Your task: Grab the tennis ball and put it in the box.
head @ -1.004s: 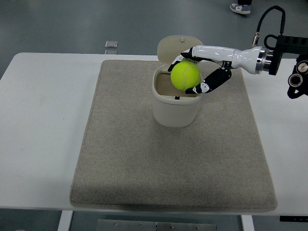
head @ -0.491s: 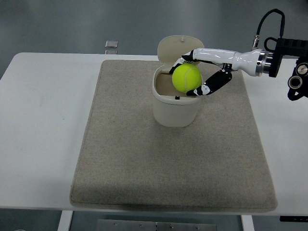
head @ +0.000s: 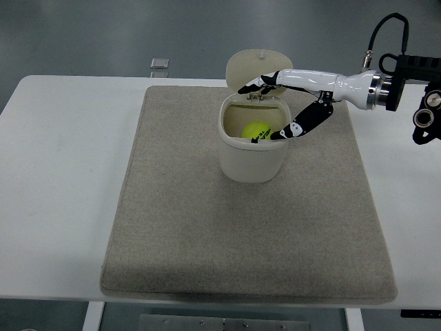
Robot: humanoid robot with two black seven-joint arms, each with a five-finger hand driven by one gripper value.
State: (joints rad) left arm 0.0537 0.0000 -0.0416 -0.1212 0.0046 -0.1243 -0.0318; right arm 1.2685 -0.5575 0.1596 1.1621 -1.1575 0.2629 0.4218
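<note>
The tennis ball (head: 256,129) is seen lying inside the cream box (head: 252,157), whose hinged lid (head: 258,65) stands raised at the far rim. The right hand (head: 275,110) is held over the box opening with its fingers (head: 253,85) spread and grasping nothing, the thumb reaching toward the near right rim. The box stands on a grey mat (head: 207,227) spread over the white counter (head: 62,186).
</note>
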